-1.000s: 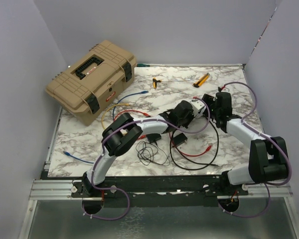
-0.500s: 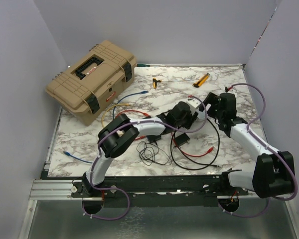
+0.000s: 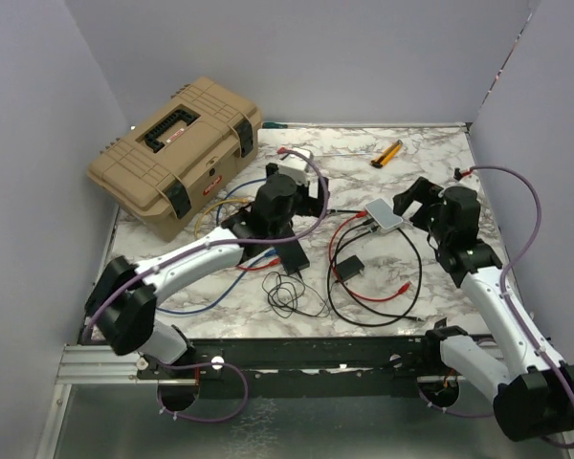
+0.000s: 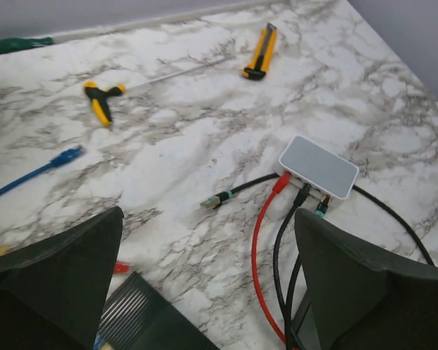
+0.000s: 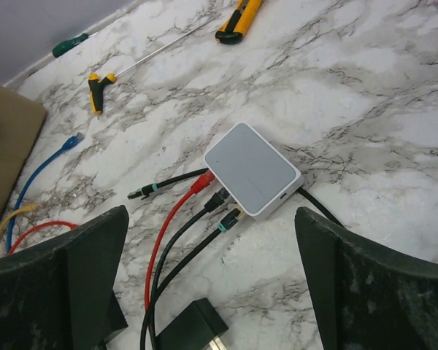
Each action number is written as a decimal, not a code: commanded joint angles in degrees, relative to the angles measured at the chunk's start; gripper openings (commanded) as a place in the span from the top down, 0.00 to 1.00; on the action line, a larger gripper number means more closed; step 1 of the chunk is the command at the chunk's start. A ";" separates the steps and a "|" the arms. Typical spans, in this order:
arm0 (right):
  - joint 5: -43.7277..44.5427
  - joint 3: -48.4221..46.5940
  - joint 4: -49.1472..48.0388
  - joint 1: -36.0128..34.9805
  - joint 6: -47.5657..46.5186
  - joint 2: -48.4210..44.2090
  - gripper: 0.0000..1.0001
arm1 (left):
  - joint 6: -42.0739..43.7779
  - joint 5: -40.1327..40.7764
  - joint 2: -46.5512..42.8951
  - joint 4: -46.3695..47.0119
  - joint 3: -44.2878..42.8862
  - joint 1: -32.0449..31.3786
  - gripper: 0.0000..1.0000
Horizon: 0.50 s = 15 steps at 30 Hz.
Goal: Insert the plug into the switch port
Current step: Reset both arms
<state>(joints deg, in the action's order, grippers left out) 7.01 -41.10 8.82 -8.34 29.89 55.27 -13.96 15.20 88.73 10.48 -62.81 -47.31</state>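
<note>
The small white-grey switch (image 3: 384, 215) (image 4: 319, 166) (image 5: 252, 168) lies flat on the marble table. At its near edge sit a red plug (image 5: 204, 182), a black plug (image 5: 217, 198) and a teal-banded black plug (image 5: 230, 217) whose gold tip meets the port edge; how deep that one sits I cannot tell. Another teal-banded plug (image 4: 213, 199) (image 5: 139, 193) lies loose to the left of the switch. My left gripper (image 3: 311, 196) (image 4: 208, 213) is open and empty, left of the switch. My right gripper (image 3: 411, 199) (image 5: 210, 211) is open and empty, just right of it.
A tan toolbox (image 3: 177, 153) stands at the back left. A yellow utility knife (image 3: 386, 153) (image 4: 261, 51) and a yellow-handled tool (image 4: 98, 102) lie at the back. A black adapter block (image 3: 349, 270) (image 5: 197, 328) and looped cables (image 3: 373, 287) lie in front of the switch. A blue cable (image 4: 51, 162) runs left.
My left gripper has opened and drawn back to the left, away from the switch. My right gripper has pulled back to the right and opened wider. The switch now lies uncovered.
</note>
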 commanded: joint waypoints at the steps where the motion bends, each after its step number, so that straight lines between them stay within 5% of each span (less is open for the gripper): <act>1: 4.65 -3.92 9.47 -0.36 -2.53 -6.54 0.00 | -3.12 11.23 -12.09 -7.94 4.99 0.20 0.01; 6: 10.33 -7.23 16.04 -0.29 -6.38 -14.27 0.00 | -5.54 19.82 -26.02 -14.43 8.83 0.27 0.01; 15: 15.41 -9.92 22.63 -0.30 -12.20 -28.16 0.00 | -7.54 20.69 -45.07 -22.06 11.39 -2.64 0.01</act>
<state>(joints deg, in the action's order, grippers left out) 18.65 -49.67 25.43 -8.45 21.30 31.24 -20.01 33.76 48.36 -4.71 -50.94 -48.27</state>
